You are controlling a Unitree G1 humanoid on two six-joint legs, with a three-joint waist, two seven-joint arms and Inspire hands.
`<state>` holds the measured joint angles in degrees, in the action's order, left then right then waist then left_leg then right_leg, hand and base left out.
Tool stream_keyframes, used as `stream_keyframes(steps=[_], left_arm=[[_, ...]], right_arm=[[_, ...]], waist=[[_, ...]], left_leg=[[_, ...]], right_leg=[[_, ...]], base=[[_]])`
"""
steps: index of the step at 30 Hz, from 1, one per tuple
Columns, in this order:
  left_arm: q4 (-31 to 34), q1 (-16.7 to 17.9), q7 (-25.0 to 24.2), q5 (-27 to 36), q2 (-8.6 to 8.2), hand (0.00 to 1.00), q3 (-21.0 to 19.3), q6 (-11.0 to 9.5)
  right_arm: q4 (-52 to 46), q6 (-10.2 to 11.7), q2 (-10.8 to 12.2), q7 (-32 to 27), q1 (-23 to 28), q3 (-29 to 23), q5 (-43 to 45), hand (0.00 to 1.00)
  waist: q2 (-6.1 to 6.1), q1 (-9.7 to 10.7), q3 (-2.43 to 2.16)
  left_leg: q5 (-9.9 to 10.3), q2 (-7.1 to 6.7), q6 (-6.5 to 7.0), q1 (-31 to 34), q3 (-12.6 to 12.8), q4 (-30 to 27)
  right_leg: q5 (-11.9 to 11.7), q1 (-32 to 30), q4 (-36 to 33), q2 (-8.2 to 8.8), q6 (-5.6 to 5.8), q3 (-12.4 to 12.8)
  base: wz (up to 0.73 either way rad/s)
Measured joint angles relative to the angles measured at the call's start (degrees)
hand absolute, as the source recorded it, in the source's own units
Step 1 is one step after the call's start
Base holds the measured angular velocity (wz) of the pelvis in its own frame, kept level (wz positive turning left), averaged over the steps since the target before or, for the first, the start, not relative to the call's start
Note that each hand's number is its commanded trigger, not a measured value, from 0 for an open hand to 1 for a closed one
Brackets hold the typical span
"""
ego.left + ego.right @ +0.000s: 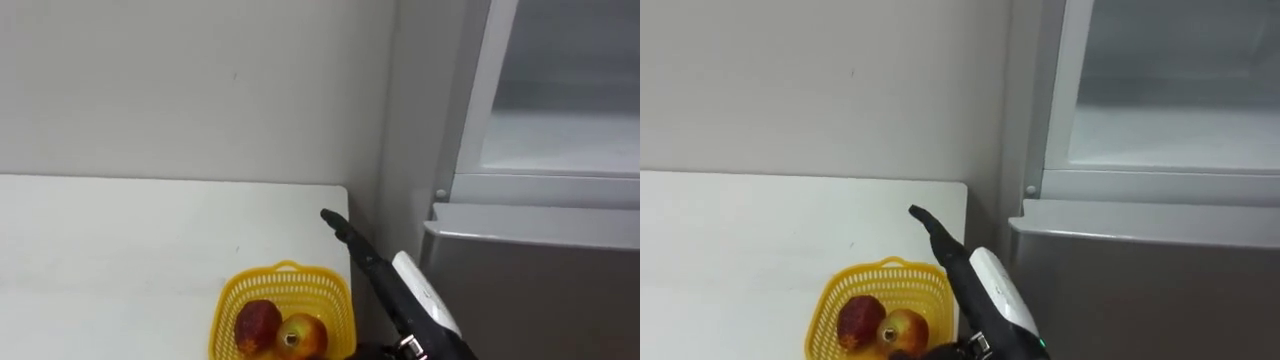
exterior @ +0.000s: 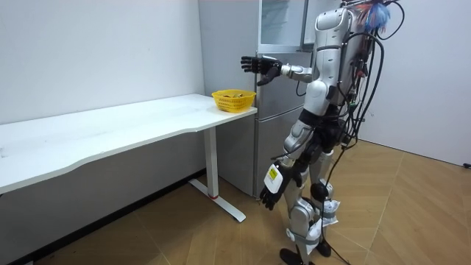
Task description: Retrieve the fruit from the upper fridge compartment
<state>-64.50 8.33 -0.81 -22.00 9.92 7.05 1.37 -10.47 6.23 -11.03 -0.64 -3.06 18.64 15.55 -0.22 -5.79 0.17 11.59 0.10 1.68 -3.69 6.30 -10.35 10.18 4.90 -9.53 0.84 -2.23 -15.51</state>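
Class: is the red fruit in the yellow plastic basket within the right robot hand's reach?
Likely yes: the right robot hand, open, is raised near the open-topped yellow basket; nothing covers the red fruit.

Sparse lab-like room, kitchen corner: plain white walls (image 2: 96, 51), long white table (image 2: 110, 126), grey fridge (image 2: 276, 147), wood floor (image 2: 412, 213).

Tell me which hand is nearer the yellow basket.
Right. The right hand is raised just above and beside the yellow basket, fingers straight; the left hand hangs down by the robot's leg, far below it.
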Motion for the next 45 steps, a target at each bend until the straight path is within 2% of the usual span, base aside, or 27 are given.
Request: stream_keyframes(steps=[8, 12, 17, 20, 22, 25, 30, 36, 42, 45], left_arm=[[-0.5, 0.2, 0.6, 0.1, -0.26, 0.0, 0.1, 0.0], [-0.5, 0.5, 0.7, 0.1, -0.33, 0.0, 0.0, -0.5], [-0.1, 0.8, 1.5, 0.2, -0.31, 0.0, 0.0, -1.7], [0.1, 0.9, 1.5, 0.0, -0.3, 0.0, 0.0, -2.2], [0.1, 1.3, 1.5, 0.0, -0.26, 0.0, 0.0, -2.3], [0.0, 1.6, 1.7, -0.1, -0.27, 0.0, -0.1, -2.3], [0.0, 1.7, 1.8, 0.0, -0.21, 0.0, -0.1, -2.3], [0.0, 2.2, 1.8, 0.0, -0.2, 0.0, 0.1, -2.3], [0.4, 2.2, 1.8, 0.1, -0.14, 0.0, 0.2, -2.3], [0.3, 2.1, 2.0, 1.5, 0.13, 0.0, 1.2, -2.3]], right_arm=[[-5.6, 0.3, 0.2, -0.2, 1.3, -0.7, -2.2, 0.0], [-10.0, 1.7, 0.3, -0.6, 5.2, -3.2, -3.8, 0.0], [-13.0, 2.6, 0.3, -1.9, 6.5, -5.2, -5.3, 0.0], [-14.9, 2.7, 0.1, -3.8, 7.2, -7.1, -5.3, 0.0], [-15.8, 3.7, 0.1, -5.1, 7.6, -8.3, -6.1, 0.0], [-15.9, 3.9, 0.3, -6.6, 7.9, -9.5, -6.1, 0.0], [-16.8, 4.8, 0.4, -10.9, 11.1, -13.3, -6.0, 0.0], [-17.2, 5.2, 0.3, -14.9, 11.6, -14.6, -6.6, 0.0], [-17.2, 5.4, 0.3, -16.2, 14.1, -15.7, -8.8, 0.0], [-15.5, 6.4, 0.1, -16.2, 16.2, -15.4, -11.7, 0.0]], waist=[[0.49, 2.2, -0.16], [1.34, 2.7, -0.81], [1.85, 4.2, -0.67], [1.54, 4.6, -0.69], [1.36, 4.5, -0.67], [1.08, 5.6, -0.72], [0.93, 6.1, -0.72], [1.01, 8.7, -0.63], [1.11, 9.1, -0.7], [1.07, 9.3, -0.69]], left_leg=[[0.0, 0.05, 0.0, 0.0, 0.5, 0.0], [0.0, 0.18, 0.0, -0.2, 1.5, 0.5], [0.0, 0.35, 0.0, -0.5, 2.7, 0.7], [0.0, 0.43, -0.02, -0.6, 3.3, 0.9], [0.0, 0.59, -0.05, -0.7, 4.3, 1.1], [0.0, 0.6, -0.05, -1.0, 4.8, 1.5], [0.1, 0.69, -0.06, -1.1, 6.3, 1.7], [0.1, 0.74, -0.09, -1.0, 6.6, 1.7], [0.1, 0.87, -0.11, -0.9, 7.1, 1.7], [0.1, 0.97, -0.12, -1.0, 7.4, 1.7]], right_leg=[[0.0, -0.2, 0.0, -0.25, -0.01, 1.1], [-0.1, -0.9, -0.4, -0.28, -0.05, 1.9], [-0.1, -1.2, -0.6, -0.4, -0.05, 2.9], [-0.1, -1.4, -0.6, -0.66, -0.05, 4.1], [-0.2, -2.0, -0.8, -0.83, -0.07, 5.0], [-0.2, -2.0, -0.8, -0.96, -0.07, 5.6], [-0.2, -2.9, -1.1, -1.15, -0.04, 7.1], [-0.2, -3.0, -1.1, -1.3, -0.02, 7.6], [-0.3, -3.7, -1.3, -1.43, -0.09, 8.0], [-0.5, -3.5, -1.1, -1.48, -0.15, 8.2]], base=[[-0.01], [-0.14], [-0.12], [-0.14], [-0.22], [-0.12], [-0.15], [-0.04], [-0.03], [-0.05]])
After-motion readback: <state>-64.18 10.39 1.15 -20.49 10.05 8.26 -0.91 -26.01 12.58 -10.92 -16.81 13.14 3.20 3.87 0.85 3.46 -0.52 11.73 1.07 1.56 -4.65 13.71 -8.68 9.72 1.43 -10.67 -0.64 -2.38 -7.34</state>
